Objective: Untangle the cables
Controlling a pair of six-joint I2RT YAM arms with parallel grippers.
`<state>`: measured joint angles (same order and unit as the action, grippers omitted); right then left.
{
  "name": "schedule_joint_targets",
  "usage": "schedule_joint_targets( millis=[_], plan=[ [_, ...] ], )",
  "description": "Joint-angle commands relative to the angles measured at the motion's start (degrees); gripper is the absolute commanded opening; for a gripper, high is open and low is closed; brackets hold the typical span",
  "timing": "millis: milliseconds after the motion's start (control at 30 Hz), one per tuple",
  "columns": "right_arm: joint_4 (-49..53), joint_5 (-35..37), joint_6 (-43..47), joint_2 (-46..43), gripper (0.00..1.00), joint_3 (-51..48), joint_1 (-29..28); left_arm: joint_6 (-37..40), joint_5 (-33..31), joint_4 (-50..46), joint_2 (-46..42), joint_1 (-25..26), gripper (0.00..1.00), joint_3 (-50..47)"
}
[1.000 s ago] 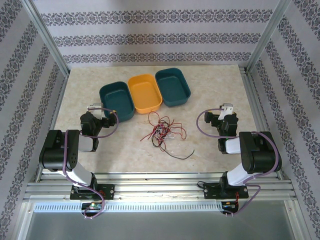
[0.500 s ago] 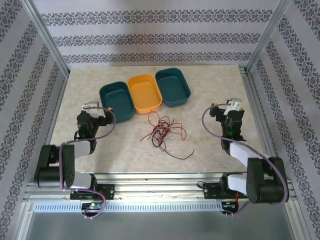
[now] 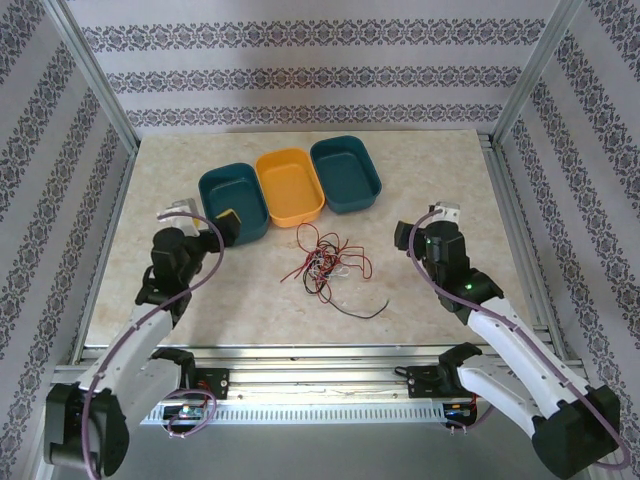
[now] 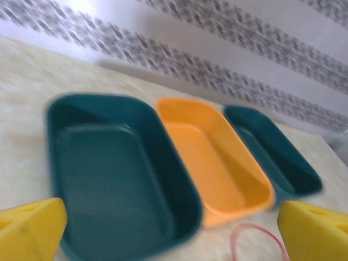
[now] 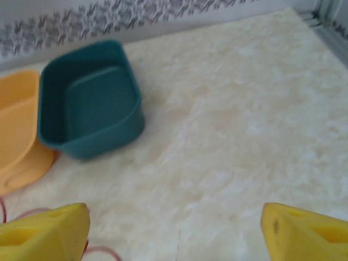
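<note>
The cables lie as a loose tangle of thin red, black and white wires in the middle of the table, with one black strand trailing toward the front right. My left gripper hovers open to the left of the tangle, at the near edge of the left teal tray. In the left wrist view its yellow fingertips stand wide apart, and a red cable loop shows between them. My right gripper stays open to the right of the tangle. A red cable shows by its left fingertip; nothing is held.
Three oval trays stand in a row behind the tangle: a teal tray, an orange tray and a second teal tray. Patterned walls and metal rails enclose the table on three sides.
Both arms have lifted their grippers higher above the table. The left gripper is still at the left teal tray's near edge, and the right gripper has swung inward toward the tangle. The cables have not moved.
</note>
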<state>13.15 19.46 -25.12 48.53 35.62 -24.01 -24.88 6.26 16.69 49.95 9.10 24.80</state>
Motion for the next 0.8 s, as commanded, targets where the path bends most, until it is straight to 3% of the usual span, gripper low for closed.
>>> schedule_joint_targets(
  millis=[0,200,333,433,600,767],
  plan=[
    [13.10,1.04,-8.20,0.73,0.75,2.47,-3.75,-6.70,-4.96,-9.80,-2.18,7.49,1.00,0.78],
    [15.68,-5.01,-11.74,10.15,0.64,6.30,-8.61,-11.76,-5.62,-5.96,1.46,20.90,0.99,-1.43],
    [15.22,-8.01,-11.62,17.03,0.57,9.64,-9.65,-7.04,-7.16,-5.10,8.59,28.34,0.99,1.82],
    [15.59,-9.41,-11.41,21.52,0.55,12.51,-9.91,-5.11,-5.83,-7.56,15.39,30.29,0.99,6.13],
    [14.57,-11.41,-12.60,24.54,0.55,13.56,-10.26,-5.68,-0.88,-2.59,23.17,31.32,1.00,8.16],
    [12.65,-12.71,-14.06,24.74,0.55,11.70,-10.18,-3.74,3.55,-3.28,28.55,31.41,0.88,11.53]
  ],
)
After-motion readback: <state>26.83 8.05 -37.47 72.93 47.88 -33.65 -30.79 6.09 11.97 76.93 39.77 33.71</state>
